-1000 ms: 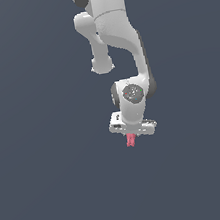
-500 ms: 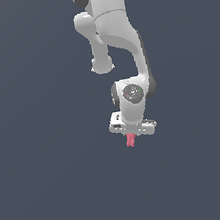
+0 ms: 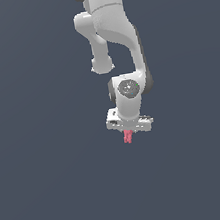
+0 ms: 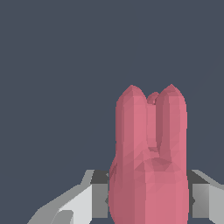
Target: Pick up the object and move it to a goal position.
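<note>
Hanging under the white arm, the end effector has plain dark grey room on every side, with no edge in sight. Its fingers are closed against the object, which sticks out straight past the fingertips. The object is slim, pink-red and faceted, and its far end splits into two rounded prongs with a notch between.

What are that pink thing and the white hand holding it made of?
The pink object looks like matte plastic or rubber: flat colour, faceted, no gloss. The hand seems smooth white plastic or painted metal with soft shading. Both are simulator renders, so this is guesswork.
</note>
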Controlling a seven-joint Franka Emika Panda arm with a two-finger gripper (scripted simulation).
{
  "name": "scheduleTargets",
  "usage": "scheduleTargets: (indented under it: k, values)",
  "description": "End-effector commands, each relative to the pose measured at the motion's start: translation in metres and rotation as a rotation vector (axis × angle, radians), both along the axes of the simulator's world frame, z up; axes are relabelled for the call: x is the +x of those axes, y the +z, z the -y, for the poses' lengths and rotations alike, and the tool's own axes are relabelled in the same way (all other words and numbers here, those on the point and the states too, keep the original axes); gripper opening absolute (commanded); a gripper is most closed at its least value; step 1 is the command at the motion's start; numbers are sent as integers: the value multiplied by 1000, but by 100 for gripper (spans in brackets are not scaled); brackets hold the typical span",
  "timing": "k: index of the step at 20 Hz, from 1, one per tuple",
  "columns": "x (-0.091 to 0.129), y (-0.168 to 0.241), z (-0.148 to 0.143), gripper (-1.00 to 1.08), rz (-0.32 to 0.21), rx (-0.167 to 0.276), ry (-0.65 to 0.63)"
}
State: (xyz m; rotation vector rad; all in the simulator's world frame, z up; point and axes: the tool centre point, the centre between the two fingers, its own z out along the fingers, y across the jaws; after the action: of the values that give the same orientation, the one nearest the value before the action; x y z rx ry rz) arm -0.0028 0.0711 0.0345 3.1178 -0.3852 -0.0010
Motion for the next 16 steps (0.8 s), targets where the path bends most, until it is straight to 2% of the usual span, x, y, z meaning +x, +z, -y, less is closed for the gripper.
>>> scheduleTargets:
  k: [1,16]
  values:
    - [-7,7,6,-100,1,0,0]
    - [-73,67,62,-100,1,0,-1]
